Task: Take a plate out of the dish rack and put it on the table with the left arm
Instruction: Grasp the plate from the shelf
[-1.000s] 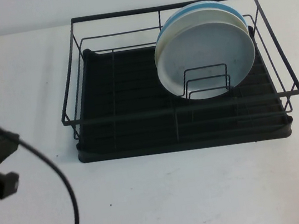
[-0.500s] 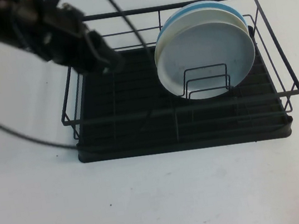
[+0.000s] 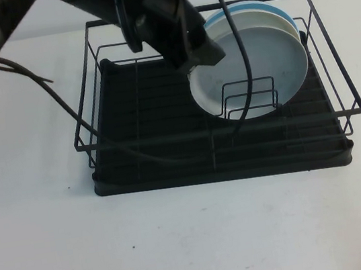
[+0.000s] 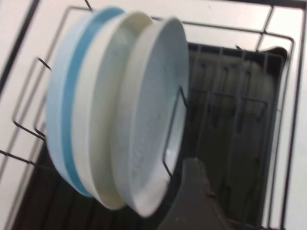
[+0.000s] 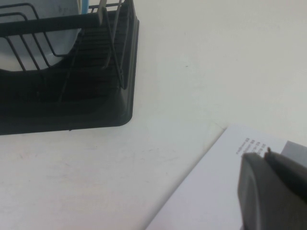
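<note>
the left tool has swung in from the desk's edge over the black wire dish rack. it now hangs beside the round pale grey-blue plate, which stands upright inside; i cannot tell its grip. the right tool rests far off; its grip is unclear too.

White table; black dish rack directly on it

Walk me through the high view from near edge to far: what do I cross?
Bare table → dish rack front rail → grey-blue plate standing behind the wire divider → blue-rimmed plate. Left gripper hangs at the front plate's upper left edge; right gripper parked beside the rack.
</note>
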### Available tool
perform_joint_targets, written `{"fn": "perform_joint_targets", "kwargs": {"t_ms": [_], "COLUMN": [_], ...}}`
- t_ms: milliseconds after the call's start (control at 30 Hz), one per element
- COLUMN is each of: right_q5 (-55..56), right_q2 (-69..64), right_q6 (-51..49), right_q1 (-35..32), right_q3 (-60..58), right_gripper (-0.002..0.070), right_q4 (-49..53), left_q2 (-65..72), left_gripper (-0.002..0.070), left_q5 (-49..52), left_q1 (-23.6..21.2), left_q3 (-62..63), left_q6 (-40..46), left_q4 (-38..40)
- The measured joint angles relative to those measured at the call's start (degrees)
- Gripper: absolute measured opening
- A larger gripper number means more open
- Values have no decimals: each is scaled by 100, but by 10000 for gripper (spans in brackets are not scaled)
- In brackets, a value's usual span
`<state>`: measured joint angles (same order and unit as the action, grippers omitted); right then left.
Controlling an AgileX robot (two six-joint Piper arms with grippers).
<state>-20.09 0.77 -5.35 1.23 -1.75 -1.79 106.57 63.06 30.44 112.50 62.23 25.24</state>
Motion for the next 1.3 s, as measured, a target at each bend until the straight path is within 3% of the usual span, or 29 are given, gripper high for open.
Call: {"fn": "perform_joint_targets", "kwargs": {"t_ms": [933,1300], "right_q5": [0,0], "right_q2": [0,0], "right_q6": [0,0], "right_q1": [0,0], "right_q3": [0,0], "right_gripper": [-21,-20], "right_q4": [0,0], "left_q2": [1231,855], "left_gripper": [442,442], "left_q5": [-1860,-1375], "left_q1": [150,150], "left_q3": [12,12], "left_q6": [699,639], "left_q4": [328,238]}}
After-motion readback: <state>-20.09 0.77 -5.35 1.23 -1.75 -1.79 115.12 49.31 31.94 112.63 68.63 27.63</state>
